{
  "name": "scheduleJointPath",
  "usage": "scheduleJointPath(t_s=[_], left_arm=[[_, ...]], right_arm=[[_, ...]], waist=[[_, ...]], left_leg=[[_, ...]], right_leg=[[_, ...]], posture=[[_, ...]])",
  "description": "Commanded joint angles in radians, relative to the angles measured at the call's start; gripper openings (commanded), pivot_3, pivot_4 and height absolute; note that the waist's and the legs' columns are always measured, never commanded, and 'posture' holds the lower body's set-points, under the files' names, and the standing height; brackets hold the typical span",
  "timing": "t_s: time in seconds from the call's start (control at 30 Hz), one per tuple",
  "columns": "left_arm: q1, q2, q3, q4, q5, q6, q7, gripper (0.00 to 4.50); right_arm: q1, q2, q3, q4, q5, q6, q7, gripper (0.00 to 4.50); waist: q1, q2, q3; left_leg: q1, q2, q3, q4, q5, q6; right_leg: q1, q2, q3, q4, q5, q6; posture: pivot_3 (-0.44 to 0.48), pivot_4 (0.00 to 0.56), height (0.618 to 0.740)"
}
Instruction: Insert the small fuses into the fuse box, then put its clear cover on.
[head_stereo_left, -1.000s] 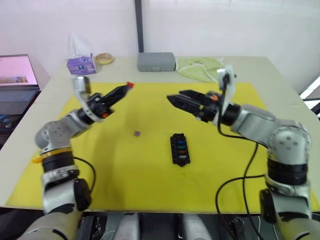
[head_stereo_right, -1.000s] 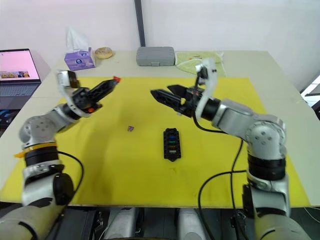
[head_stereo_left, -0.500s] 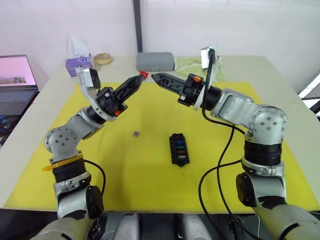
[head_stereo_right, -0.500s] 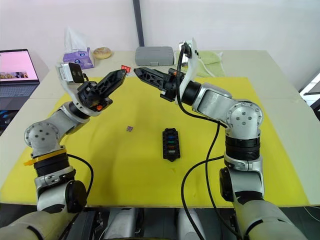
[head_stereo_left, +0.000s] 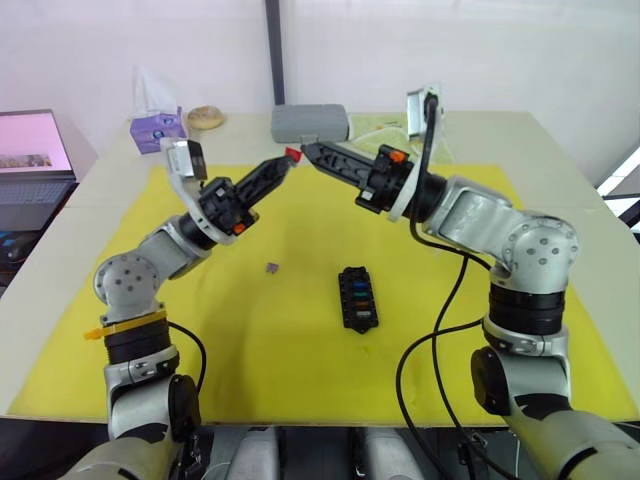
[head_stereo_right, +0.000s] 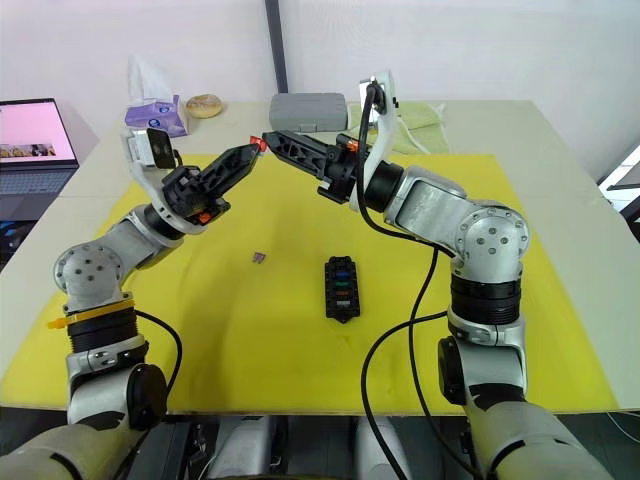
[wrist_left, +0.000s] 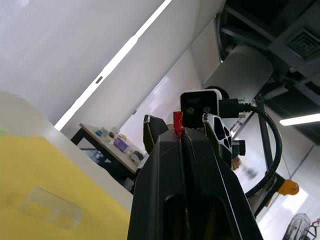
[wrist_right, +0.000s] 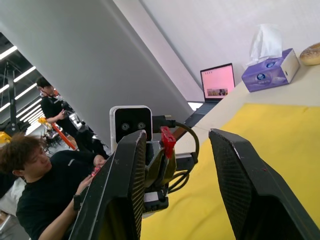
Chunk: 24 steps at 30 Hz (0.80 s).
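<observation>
I have the left gripper (head_stereo_left: 288, 158) raised over the far part of the yellow mat (head_stereo_left: 250, 330), its fingers pinched tight on a red fuse (head_stereo_left: 293, 155). My right gripper (head_stereo_left: 310, 151) faces it tip to tip, fingers spread apart, with the red fuse just at their opening. On the mat, the fuse box (head_stereo_left: 357, 297) lies with several coloured fuses seated in its slots, and a purplish fuse (head_stereo_left: 271, 267) lies loose to its left. The clear cover (wrist_left: 51, 207) lies on the mat.
</observation>
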Motion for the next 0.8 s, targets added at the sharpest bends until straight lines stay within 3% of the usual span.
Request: scheduleJointPath(t_s=[0.03,0.27,0.37,0.43,0.47,0.8], left_arm=[[-0.019,0.015,-0.005,-0.015,-0.033,-0.022,-0.001,0.0],[-0.017,0.016,-0.014,-0.017,-0.043,-0.032,0.005,0.0],[-0.01,0.018,-0.017,-0.022,-0.046,-0.034,0.006,0.0],[-0.007,0.018,-0.019,-0.025,-0.047,-0.035,0.009,0.0],[-0.006,0.018,-0.02,-0.025,-0.049,-0.036,0.01,0.0],[-0.009,0.028,-0.028,-0.013,-0.055,-0.049,0.012,0.0]], right_arm=[[-0.002,0.011,-0.003,-0.034,0.014,-0.015,0.001,2.12],[0.011,0.027,0.007,-0.043,0.018,-0.018,-0.001,2.12],[0.01,0.033,0.006,-0.047,0.017,-0.023,-0.003,1.29],[0.009,0.035,0.004,-0.047,0.017,-0.026,-0.005,0.24],[0.009,0.035,0.004,-0.048,0.018,-0.027,-0.006,0.06],[0.01,0.037,0.009,-0.048,0.021,-0.031,-0.004,0.06]], waist=[[0.0,0.0,0.0],[0.0,0.0,0.0],[0.0,0.0,0.0],[0.0,0.0,0.0],[0.0,0.0,0.0],[0.0,0.0,0.0]], left_leg=[[0.0,0.0,0.0,0.0,0.0,0.0],[0.0,0.0,0.0,0.0,0.0,0.0],[0.0,0.0,0.0,0.0,0.0,0.0],[0.0,0.0,0.0,0.0,0.0,0.0],[0.0,0.0,0.0,0.0,0.0,0.0],[0.0,0.0,0.0,-0.001,0.0,0.0]], right_leg=[[0.0,0.0,0.0,0.0,0.0,0.0],[0.0,0.0,0.0,0.0,0.0,0.0],[0.0,0.0,0.0,0.0,0.0,0.0],[0.0,0.0,0.0,0.0,0.0,0.0],[0.0,0.0,0.0,-0.001,0.0,0.0],[0.0,0.0,0.0,-0.001,0.0,0.0]], posture=[[0.0,0.15,0.74],[0.0,0.15,0.74],[0.0,0.15,0.74],[0.0,0.15,0.74],[0.0,0.15,0.74],[0.0,0.15,0.74]])
